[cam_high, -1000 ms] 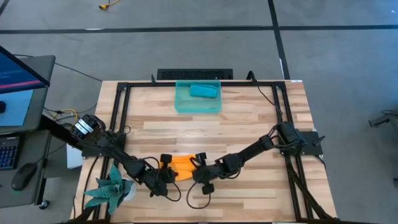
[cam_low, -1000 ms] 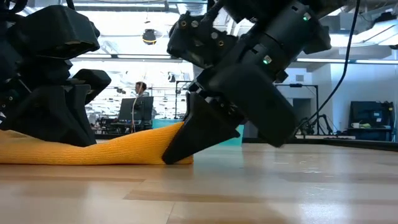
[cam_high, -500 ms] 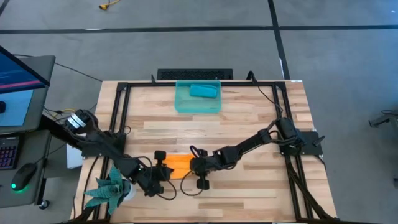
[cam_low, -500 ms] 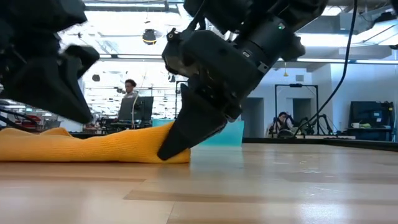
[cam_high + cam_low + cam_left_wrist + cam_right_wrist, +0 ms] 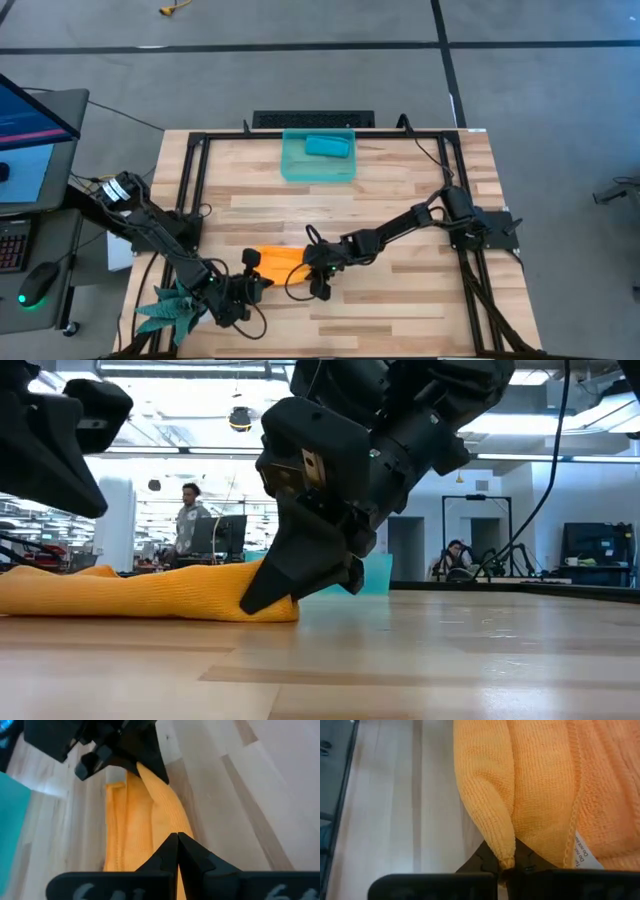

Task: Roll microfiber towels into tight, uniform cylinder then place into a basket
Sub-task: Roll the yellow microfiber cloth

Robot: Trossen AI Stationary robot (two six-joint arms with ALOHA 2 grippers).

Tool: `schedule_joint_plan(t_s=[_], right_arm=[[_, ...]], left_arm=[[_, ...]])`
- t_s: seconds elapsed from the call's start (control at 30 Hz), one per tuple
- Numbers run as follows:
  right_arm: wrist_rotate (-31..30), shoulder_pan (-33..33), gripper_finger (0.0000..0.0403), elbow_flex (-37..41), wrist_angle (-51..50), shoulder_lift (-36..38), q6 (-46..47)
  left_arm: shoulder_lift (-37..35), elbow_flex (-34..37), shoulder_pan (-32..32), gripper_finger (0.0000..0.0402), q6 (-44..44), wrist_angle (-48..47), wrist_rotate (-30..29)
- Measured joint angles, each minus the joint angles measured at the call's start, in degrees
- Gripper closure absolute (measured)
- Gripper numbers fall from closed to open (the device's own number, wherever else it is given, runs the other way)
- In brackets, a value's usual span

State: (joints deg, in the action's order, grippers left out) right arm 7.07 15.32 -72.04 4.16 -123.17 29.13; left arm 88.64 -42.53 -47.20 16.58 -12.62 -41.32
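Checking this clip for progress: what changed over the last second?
The right pincer, shut on an edge of the orange towel, mostly twisted in place. The left pincer, shut, mainly rose, near the green plant; its tips are clear of the towel. The teal basket and the blue rolled towel inside stayed put.

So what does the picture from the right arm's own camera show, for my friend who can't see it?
The right gripper is shut on a pinched fold of the orange towel, which fills most of the view. The towel lies bunched in soft ridges on the wooden table, with a small white care label at its edge.
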Motion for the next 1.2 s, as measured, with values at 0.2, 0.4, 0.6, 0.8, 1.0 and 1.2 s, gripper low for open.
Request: schedule_joint_plan(t_s=[0.2,0.4,0.6,0.8,1.0,1.2], right_arm=[[6.26,-1.22,0.0383,0.13,2.92,-0.3,5.11],[6.62,-1.28,0.038,0.15,3.06,-0.33,7.03],[6.39,-1.26,0.0383,0.1,2.93,-0.31,6.63],[4.72,-1.19,0.0379,0.12,2.41,-0.17,5.82],[3.36,-1.29,0.0383,0.12,2.32,-0.11,5.37],[2.97,-1.4,0.0378,0.12,2.12,-0.07,5.37]], left_arm=[[0.0,-3.46,-0.02,0.0401,-0.81,-4.44,2.65],[2.33,-4.08,-0.84,0.0401,2.0,-5.42,7.31],[5.96,-4.36,-1.01,0.0401,7.82,-12.49,7.6],[6.05,-12.3,-1.15,0.0401,10.81,-29.67,5.17],[6.08,-19.55,-1.17,0.0401,9.95,-39.07,-2.0],[6.14,-18.68,-0.81,0.0401,9.26,-38.26,-0.9]])
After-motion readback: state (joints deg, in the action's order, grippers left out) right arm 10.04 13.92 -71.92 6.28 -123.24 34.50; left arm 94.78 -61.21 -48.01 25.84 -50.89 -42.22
